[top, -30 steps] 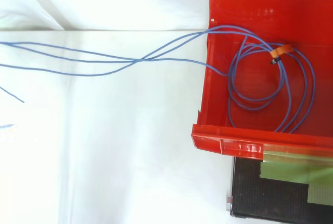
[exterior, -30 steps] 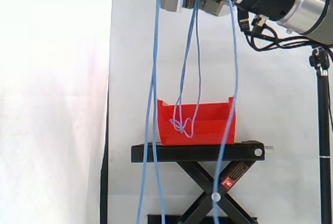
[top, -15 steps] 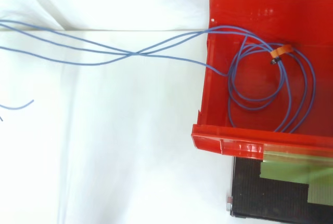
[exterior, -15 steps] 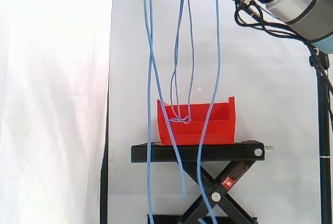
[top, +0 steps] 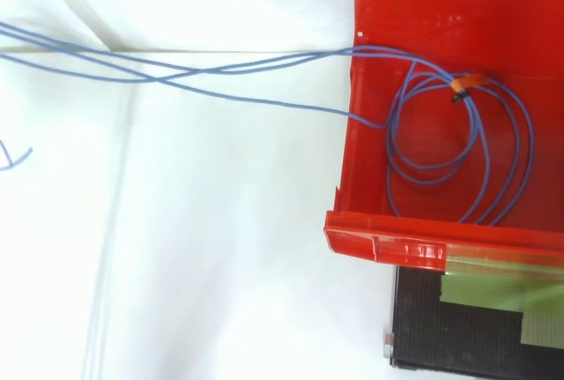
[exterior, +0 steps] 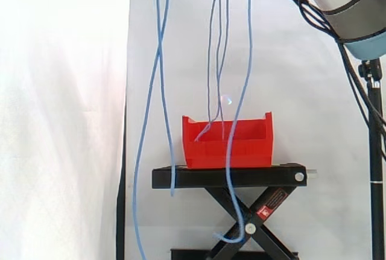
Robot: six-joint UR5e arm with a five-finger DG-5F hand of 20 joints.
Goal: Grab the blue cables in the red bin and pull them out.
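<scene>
Over the last second the blue cables (exterior: 249, 43) have been drawn up and run taut, nearly vertical, above the red bin (exterior: 253, 151). The tangle that hung against the bin's front wall has lifted away, and the loose ends now dangle beside and below the bin, by the black stand (exterior: 229, 177). Whether the hand is spread or pinching the strands cannot be told. The coil bound by the orange tie (top: 464, 84) remains inside the bin, shifted only slightly, so extraction is judged incomplete.

The black stand (exterior: 265, 177) bears the red bin (exterior: 253, 149) — set directly on top.
</scene>
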